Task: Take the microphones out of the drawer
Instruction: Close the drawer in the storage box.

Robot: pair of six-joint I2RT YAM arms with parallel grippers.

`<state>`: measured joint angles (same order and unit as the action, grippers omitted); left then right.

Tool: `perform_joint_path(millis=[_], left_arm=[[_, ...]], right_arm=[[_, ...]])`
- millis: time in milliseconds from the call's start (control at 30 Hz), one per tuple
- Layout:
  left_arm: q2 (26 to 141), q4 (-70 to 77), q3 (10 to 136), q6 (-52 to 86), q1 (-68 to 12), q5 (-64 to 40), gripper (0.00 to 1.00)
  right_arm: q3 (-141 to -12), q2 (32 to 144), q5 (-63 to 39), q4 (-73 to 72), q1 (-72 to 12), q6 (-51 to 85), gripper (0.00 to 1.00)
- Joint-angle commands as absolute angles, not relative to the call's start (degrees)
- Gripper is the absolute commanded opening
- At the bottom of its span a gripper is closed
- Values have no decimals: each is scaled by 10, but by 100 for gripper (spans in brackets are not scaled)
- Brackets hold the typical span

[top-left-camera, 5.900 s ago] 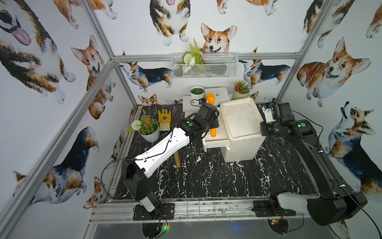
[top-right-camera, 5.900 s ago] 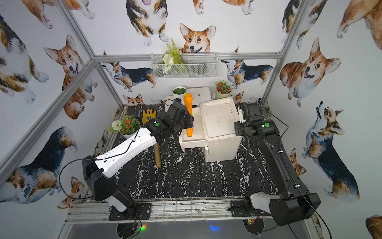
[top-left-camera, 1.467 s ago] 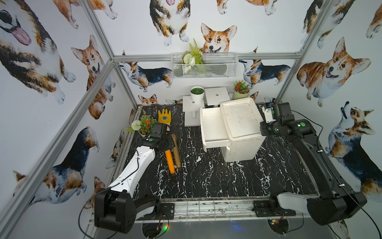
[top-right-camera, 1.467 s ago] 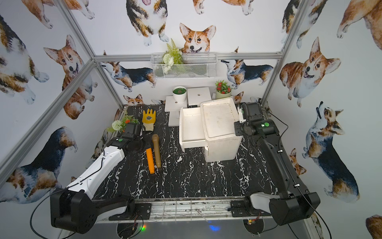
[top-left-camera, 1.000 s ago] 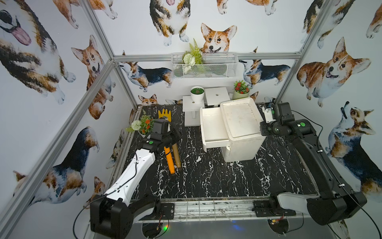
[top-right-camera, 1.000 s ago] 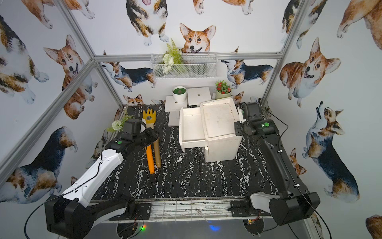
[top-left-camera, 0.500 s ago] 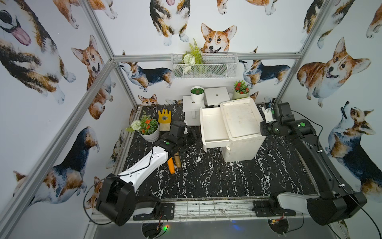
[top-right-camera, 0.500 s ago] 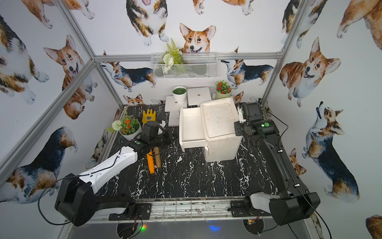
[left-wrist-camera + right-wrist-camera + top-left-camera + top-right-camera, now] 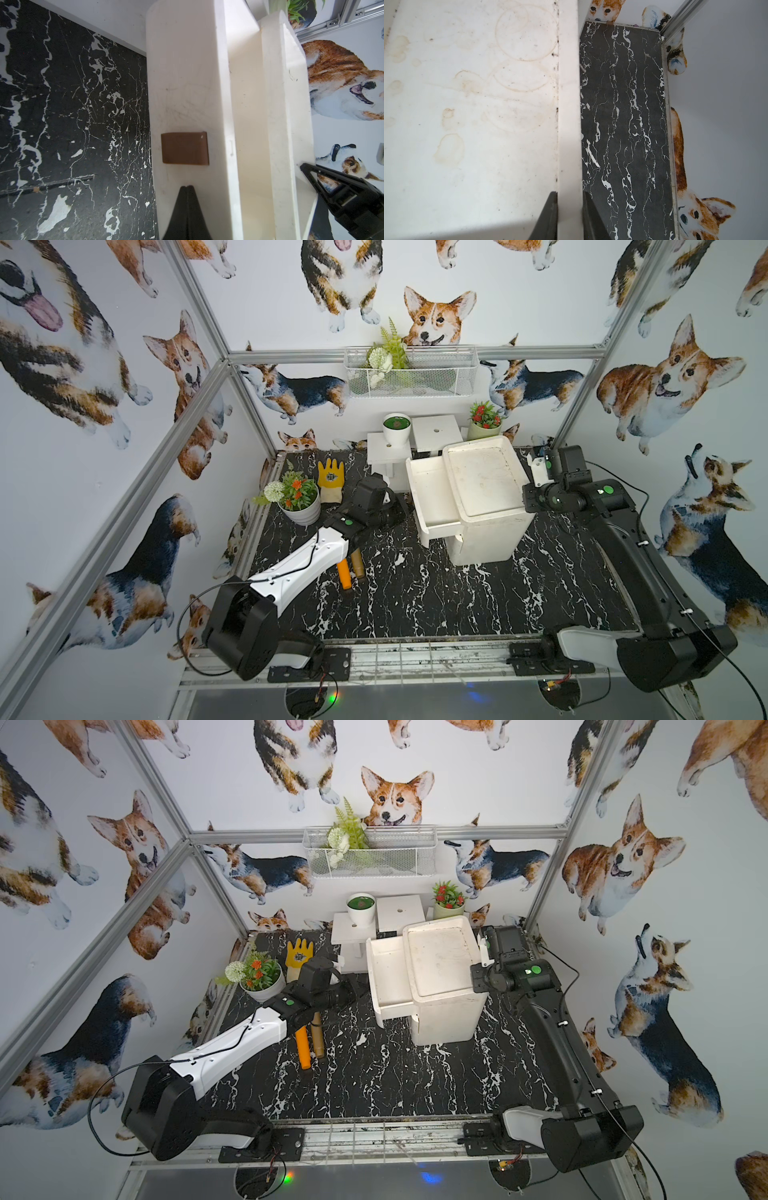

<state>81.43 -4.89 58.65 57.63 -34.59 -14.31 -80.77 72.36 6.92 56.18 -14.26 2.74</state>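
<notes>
Swung off the laid-down microphone (image 9: 344, 574), the empty, shut left gripper (image 9: 187, 187) is aimed at the drawer (image 9: 182, 93) front; the cabinet (image 9: 467, 104) is clamped by the right gripper (image 9: 569, 195); a closing push is under way

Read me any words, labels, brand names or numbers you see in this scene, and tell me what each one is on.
No text here can be read.
yellow glove: dark emblem on its back, too small and blurred to read.
green stickers on the arms: no writing legible.
</notes>
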Motion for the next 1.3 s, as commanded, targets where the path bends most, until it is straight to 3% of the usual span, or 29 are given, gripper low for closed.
perform_joint_path(millis=[0, 767, 1267], left_arm=[[848, -5, 613, 576, -361, -157, 0], [1027, 42, 778, 592, -441, -185, 0], [954, 3, 737, 553, -404, -146, 3]], right_arm=[[-796, 736, 14, 608, -148, 18, 20], [-788, 728, 17, 604, -148, 16, 20], [-784, 721, 18, 601, -149, 16, 20]])
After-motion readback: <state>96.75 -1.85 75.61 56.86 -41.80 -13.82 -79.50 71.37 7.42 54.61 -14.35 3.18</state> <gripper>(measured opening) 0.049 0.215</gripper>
